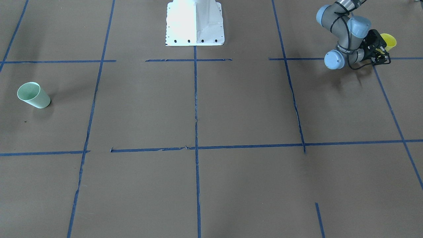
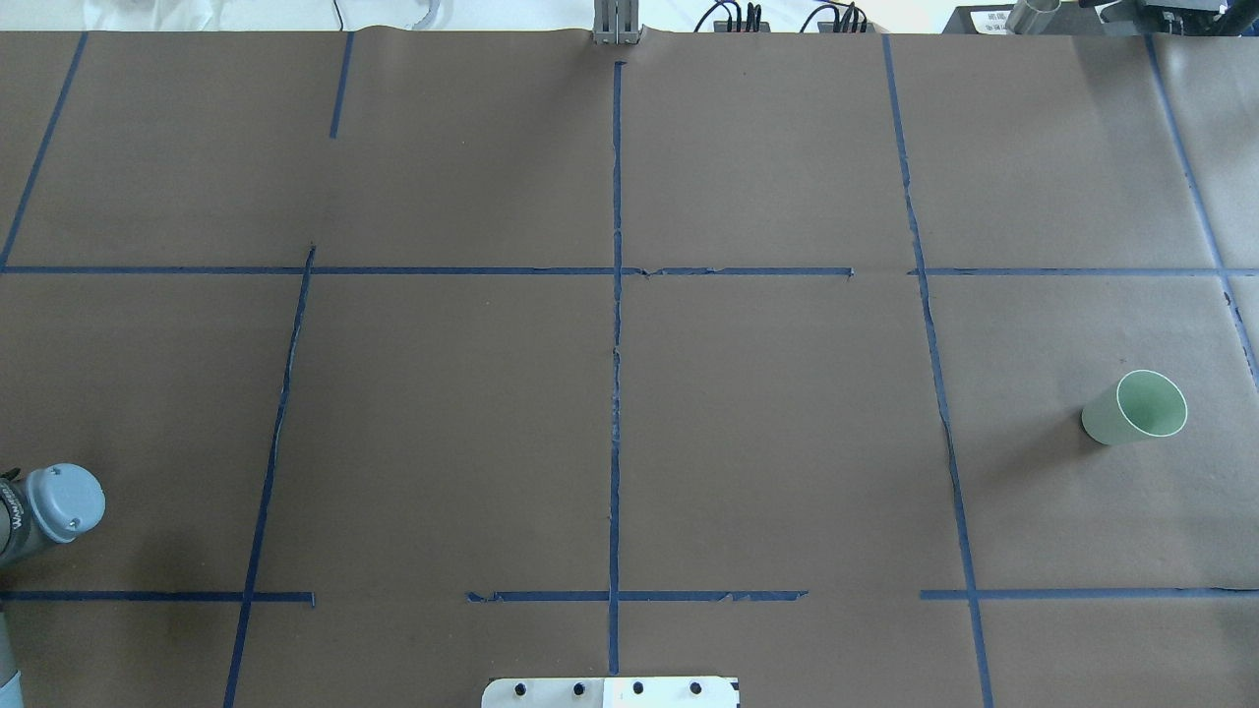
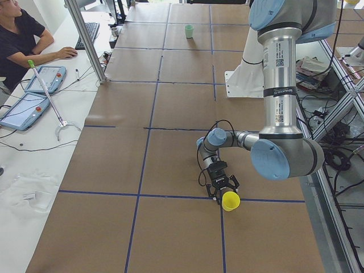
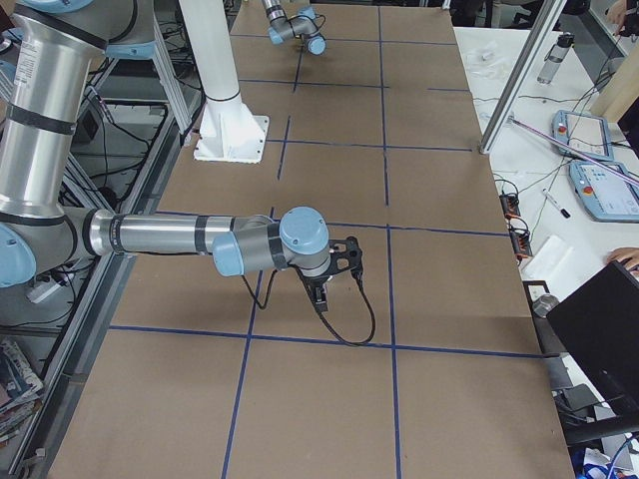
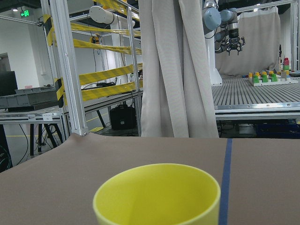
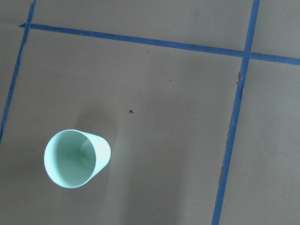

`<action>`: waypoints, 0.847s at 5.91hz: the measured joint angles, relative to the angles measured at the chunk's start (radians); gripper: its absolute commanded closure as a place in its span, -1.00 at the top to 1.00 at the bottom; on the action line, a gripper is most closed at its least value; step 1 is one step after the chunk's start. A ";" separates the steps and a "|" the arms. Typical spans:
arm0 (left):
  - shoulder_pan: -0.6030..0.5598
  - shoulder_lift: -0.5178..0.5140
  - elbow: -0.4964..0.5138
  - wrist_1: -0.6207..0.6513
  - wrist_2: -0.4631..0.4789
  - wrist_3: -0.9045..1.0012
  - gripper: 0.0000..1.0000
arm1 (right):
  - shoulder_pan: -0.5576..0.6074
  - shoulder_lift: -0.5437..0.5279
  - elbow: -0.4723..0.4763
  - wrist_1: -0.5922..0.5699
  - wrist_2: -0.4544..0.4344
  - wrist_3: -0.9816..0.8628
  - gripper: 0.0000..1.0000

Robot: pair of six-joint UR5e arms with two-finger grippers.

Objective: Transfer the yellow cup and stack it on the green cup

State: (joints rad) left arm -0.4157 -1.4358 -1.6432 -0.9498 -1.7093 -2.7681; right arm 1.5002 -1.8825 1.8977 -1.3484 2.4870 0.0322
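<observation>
The yellow cup stands upright near the table's left end and fills the bottom of the left wrist view. My left gripper lies low and level beside it, fingers spread, with the cup at the fingertips; I cannot tell whether they touch. The green cup stands upright at the table's right end. It shows from above in the right wrist view. My right gripper hangs pointing down above the table; it is open.
The robot's white base plate sits at the table's middle rear edge. Blue tape lines divide the brown table. An operator sits at a side desk with tablets beyond the far edge, behind a metal post.
</observation>
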 measured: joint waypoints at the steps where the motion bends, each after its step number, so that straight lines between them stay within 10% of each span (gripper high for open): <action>1: 0.000 0.001 0.014 -0.007 -0.004 -0.008 0.70 | 0.000 0.000 0.005 0.000 0.001 0.000 1.00; 3: 0.002 0.009 0.022 -0.010 -0.015 -0.022 0.08 | 0.000 0.000 0.016 -0.001 0.003 0.001 1.00; 5: 0.007 0.044 0.014 -0.013 -0.015 -0.013 -0.11 | 0.000 0.002 0.019 -0.002 0.003 0.001 1.00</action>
State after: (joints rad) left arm -0.4091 -1.3922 -1.6289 -0.9628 -1.7247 -2.7816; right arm 1.5002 -1.8810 1.9164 -1.3499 2.4897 0.0334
